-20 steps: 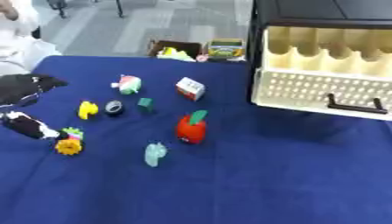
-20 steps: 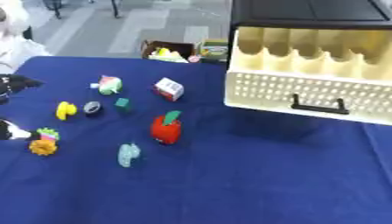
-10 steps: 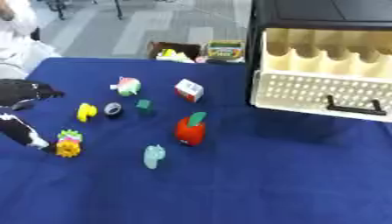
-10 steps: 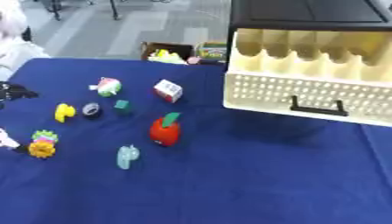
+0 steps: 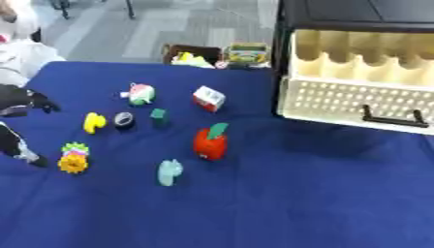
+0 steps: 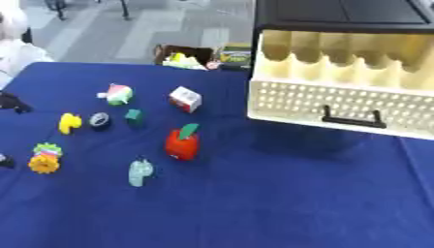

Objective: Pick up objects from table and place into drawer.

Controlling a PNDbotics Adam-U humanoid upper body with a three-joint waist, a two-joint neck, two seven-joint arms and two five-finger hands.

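Nearest to us on the dark blue tablecloth [image 5: 280, 203], a pale teal figurine [image 5: 169, 172] stands by itself. Just to its left, over by the cloth's left side, there's a yellow and orange flower-shaped toy [image 5: 73, 159] with a green top. The robot's left hand [image 5: 17, 121], black, shows at the left edge beside that flower toy; its fingers spread apart and hold nothing, one part low near the flower, another higher up. The right hand is nowhere in either view.

Moving up the table, a red apple-shaped toy with a green leaf [image 5: 209, 141] stands upright near the middle. Beyond it to the left sits a little row: a yellow duck-like toy [image 5: 93, 122], a small dark round thing [image 5: 124, 119], and a small green block [image 5: 158, 115], close beside each other. Farther still, a pink and green round toy [image 5: 139, 93] and a white box with red markings [image 5: 208, 97].

Over on the right, the cream perforated plastic drawer [image 6: 339, 104] with a black handle [image 6: 352, 118] is pulled out of its black cabinet [image 6: 339, 14], nothing visible inside it. Every toy lies on the cloth, well apart from the drawer. At the far edge, a dark open box of colourful items [image 5: 191, 54].
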